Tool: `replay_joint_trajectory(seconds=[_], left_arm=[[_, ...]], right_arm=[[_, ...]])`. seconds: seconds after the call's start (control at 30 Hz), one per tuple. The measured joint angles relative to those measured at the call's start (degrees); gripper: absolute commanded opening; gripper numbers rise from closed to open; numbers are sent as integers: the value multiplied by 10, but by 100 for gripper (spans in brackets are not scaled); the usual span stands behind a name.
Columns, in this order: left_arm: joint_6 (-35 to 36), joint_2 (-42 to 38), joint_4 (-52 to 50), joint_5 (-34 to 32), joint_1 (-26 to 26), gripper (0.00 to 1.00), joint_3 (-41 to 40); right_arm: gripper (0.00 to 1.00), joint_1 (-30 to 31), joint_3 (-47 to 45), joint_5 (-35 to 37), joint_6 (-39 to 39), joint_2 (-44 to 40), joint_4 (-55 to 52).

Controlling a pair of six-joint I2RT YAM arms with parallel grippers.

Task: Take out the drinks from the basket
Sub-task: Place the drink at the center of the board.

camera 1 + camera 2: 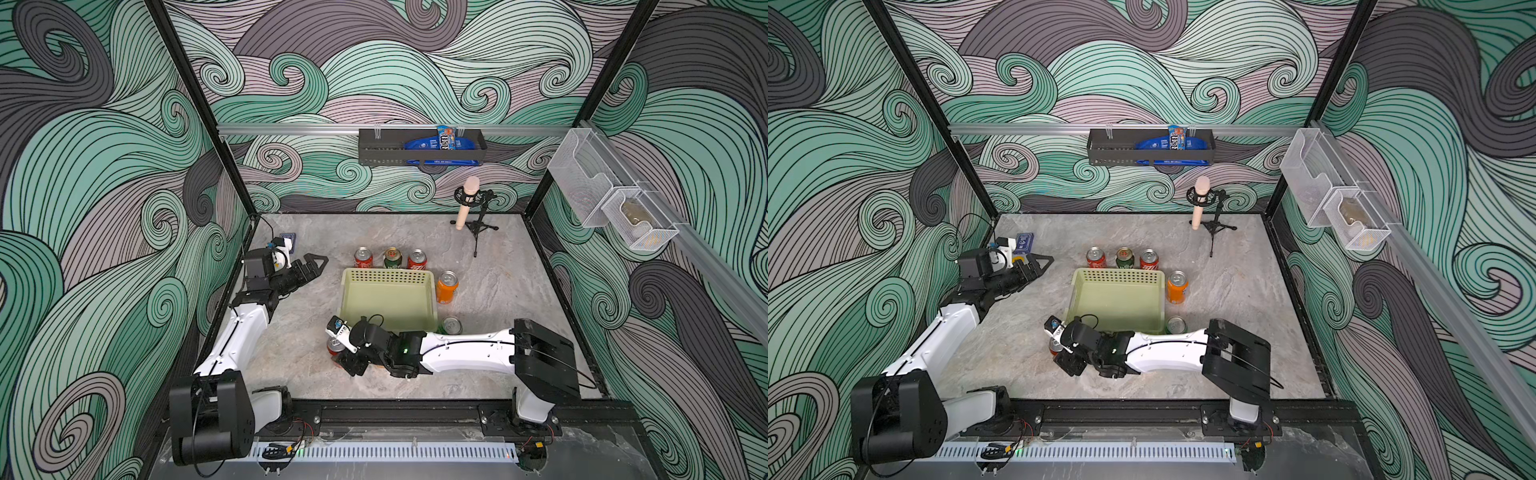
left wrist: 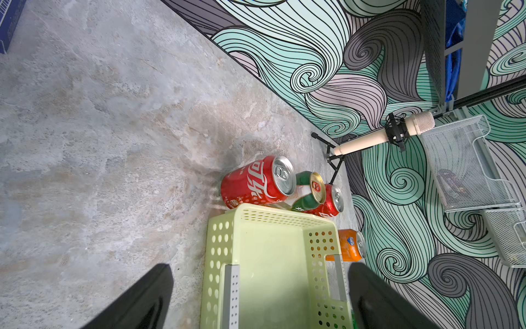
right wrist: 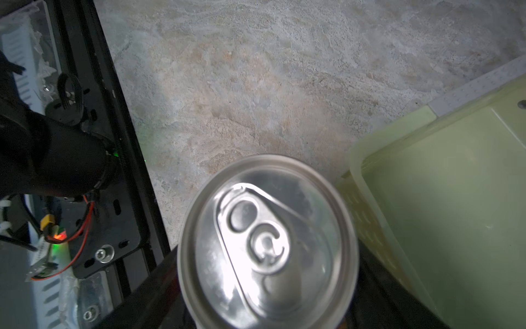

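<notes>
Right pincer [image 1: 341, 358] is clamped on a red can [image 3: 267, 245], outside the basket [image 1: 388, 307], whose corner lies just beside it. The basket looks empty. Left pincer [image 1: 312, 264] is spread, well apart. You're likely at set-down: lower until the can stands, then release.

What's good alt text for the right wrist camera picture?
The silver top of a soda can fills the foreground, seen from above, gripped by the right end effector. Beside it sits a pale green basket on a marbled table.
</notes>
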Motion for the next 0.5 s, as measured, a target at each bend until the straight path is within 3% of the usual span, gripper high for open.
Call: replay_joint_trajectory(seconds=[0.5], left_arm=[[0,-7,0,0,0,99,0]], right_arm=[[56,17,6,16,-4,11,4]])
